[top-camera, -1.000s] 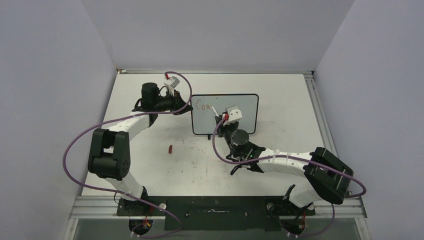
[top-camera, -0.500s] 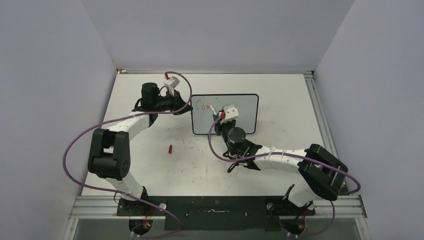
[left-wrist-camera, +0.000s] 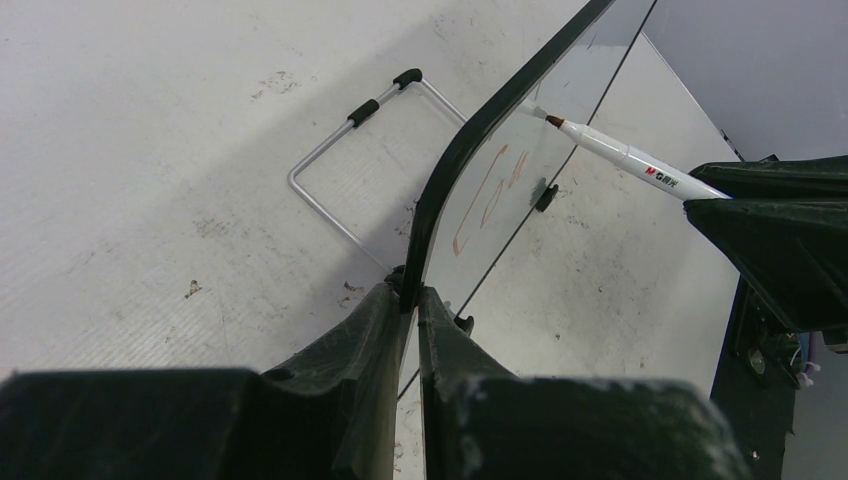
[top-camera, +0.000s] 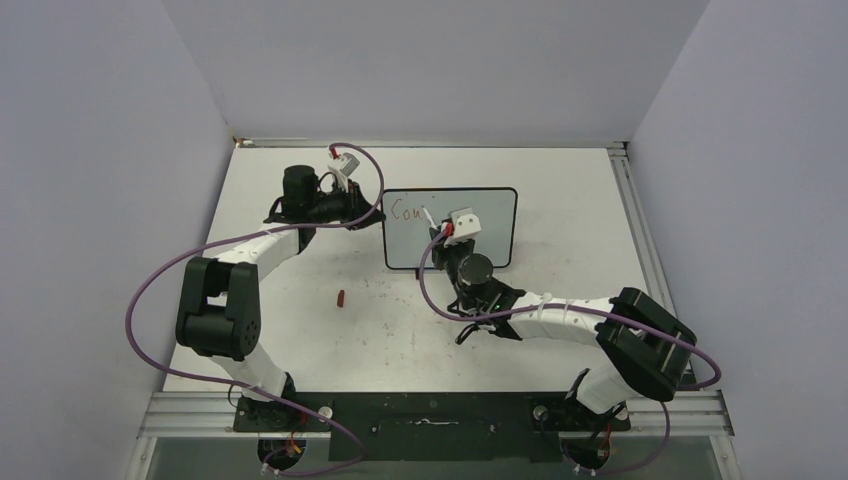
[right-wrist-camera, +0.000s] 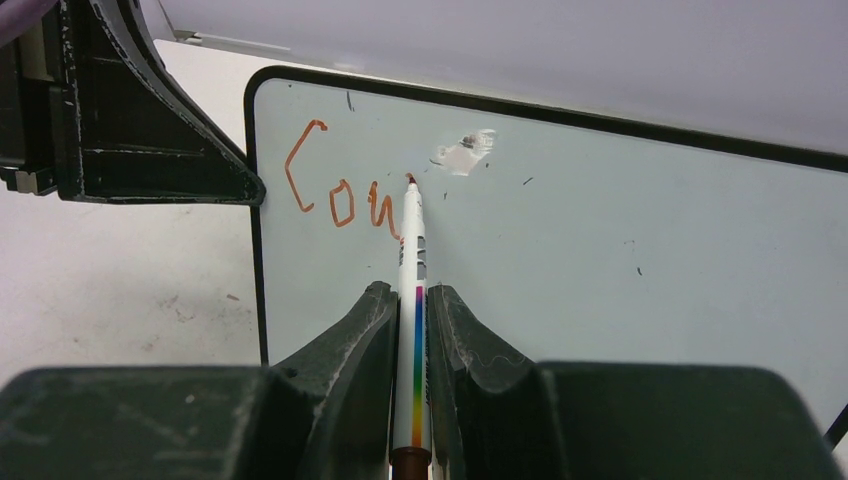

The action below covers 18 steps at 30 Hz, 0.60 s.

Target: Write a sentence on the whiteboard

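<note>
The whiteboard stands upright mid-table, glossy white with a thin black frame; it also shows in the right wrist view and edge-on in the left wrist view. Red letters of the sentence, reading about "Cou", sit at its upper left. My left gripper is shut on the board's left edge. My right gripper is shut on a white marker whose red tip touches the board just right of the letters; the marker also shows in the left wrist view.
A red marker cap lies on the table left of centre. The board's wire stand rests on the table behind it. Red smudges mark the tabletop in front of the board. Grey walls enclose the table on three sides.
My right arm has shifted slightly left along the board with the marker, and the writing has grown a little. My left gripper has stayed on the board's edge.
</note>
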Available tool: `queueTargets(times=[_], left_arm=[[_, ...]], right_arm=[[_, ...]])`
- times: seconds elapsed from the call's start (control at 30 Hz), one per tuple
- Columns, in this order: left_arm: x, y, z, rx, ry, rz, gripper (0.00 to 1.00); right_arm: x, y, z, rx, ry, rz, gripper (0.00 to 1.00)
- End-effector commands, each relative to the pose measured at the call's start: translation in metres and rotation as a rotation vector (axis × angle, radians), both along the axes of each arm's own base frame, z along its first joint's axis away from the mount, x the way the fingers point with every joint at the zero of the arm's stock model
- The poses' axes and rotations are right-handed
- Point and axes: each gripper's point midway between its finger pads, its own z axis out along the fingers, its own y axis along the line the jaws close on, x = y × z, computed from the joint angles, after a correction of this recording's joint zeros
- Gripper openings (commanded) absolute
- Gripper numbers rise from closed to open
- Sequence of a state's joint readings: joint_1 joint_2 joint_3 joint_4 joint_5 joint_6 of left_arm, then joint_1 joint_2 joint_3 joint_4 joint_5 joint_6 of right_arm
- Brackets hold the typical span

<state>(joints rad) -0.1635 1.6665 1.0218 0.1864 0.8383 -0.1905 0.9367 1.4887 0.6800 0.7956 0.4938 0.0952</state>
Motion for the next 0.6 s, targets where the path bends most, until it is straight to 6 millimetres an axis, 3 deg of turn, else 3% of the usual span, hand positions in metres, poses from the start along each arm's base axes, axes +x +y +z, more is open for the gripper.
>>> queueTargets(times=[0.0, 0.57], left_arm=[[0.006, 0.004, 0.027, -0.012, -0.066, 0.009, 0.00], [0.006, 0.003, 0.026, -0.012, -0.066, 0.009, 0.00]], right_arm=[[0.002, -0.012, 0.000, 0.036, 0.000, -0.052, 0.05], [-0.006, -0.013, -0.026, 0.021, 0.052, -0.036, 0.05]])
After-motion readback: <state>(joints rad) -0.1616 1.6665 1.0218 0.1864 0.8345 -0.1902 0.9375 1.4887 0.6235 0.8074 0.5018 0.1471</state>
